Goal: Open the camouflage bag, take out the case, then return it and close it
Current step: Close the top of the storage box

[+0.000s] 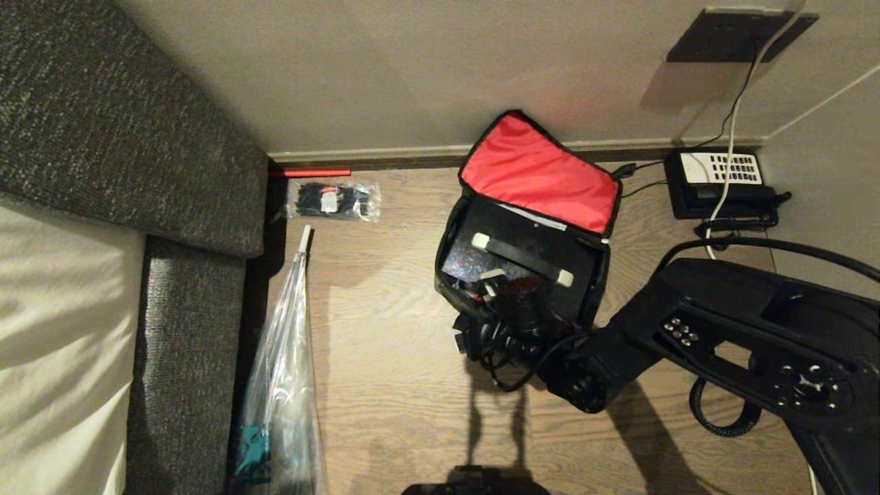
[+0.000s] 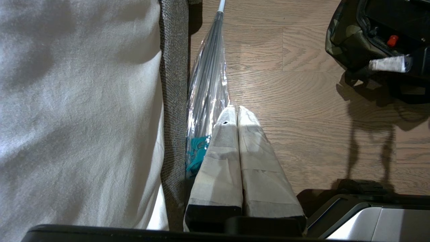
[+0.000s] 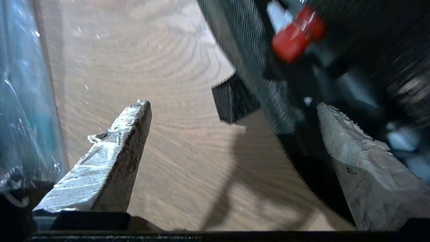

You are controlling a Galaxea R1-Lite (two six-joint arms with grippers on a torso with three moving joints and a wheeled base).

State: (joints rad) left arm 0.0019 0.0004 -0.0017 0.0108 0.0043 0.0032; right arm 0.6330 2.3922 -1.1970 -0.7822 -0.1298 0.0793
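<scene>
The camouflage bag (image 1: 450, 237) sits open on the wooden floor (image 1: 385, 330) by the far wall, red-lined lid (image 1: 540, 175) flung back — the black case (image 1: 526, 258), strap handle up, inside. The right gripper (image 3: 231, 134) hovers at its near edge, fingers spread wide; the left gripper (image 2: 238, 111) is pressed closed.

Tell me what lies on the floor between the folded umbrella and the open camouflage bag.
Only bare wooden floor between the umbrella and the camouflage bag, shown in the head view.
</scene>
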